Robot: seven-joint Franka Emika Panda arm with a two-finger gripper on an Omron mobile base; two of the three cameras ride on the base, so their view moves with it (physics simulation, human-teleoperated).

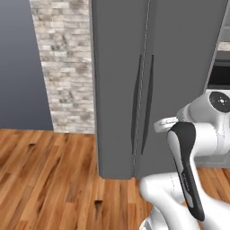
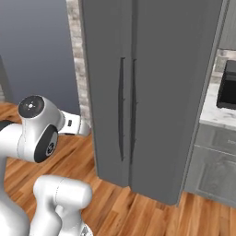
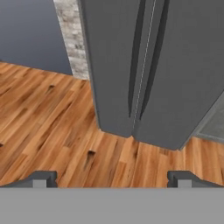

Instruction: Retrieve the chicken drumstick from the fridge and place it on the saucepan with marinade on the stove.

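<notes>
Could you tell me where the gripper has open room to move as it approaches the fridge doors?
Open air lies over the wood floor before the fridge, bordered left by the brick wall strip and blue-grey wall. The open gripper hovers there, holding nothing. Tightest: the two door handles, side by side at the seam, and the counter cabinet on the right.

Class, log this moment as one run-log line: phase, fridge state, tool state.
phase: approach, before opening | fridge: both doors shut, handles untouched | tool: open, holding nothing, apart from the fridge, above the wood floor

The fridge (image 1: pixel 152 85) stands ahead, brick wall (image 1: pixel 65 67) left, counter (image 2: pixel 219 113) right.
</notes>
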